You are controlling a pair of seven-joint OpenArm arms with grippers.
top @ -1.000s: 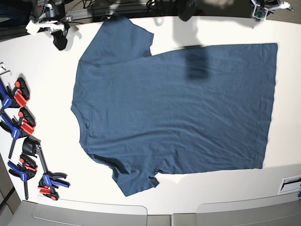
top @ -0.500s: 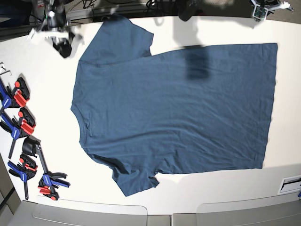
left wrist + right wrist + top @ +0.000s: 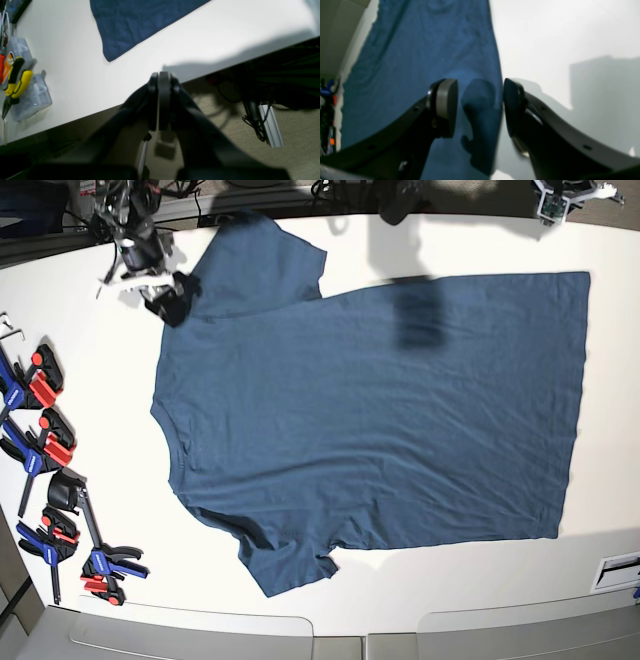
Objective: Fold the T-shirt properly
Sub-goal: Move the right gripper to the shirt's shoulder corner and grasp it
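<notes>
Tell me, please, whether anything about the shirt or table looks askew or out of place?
Nothing stands out. The T-shirt lies spread flat on the table, unfolded; the clamps sit clear of it.

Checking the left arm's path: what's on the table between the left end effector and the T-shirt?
Nothing. In the left wrist view, only bare white table lies between the shut left end effector and the T-shirt corner.
</notes>
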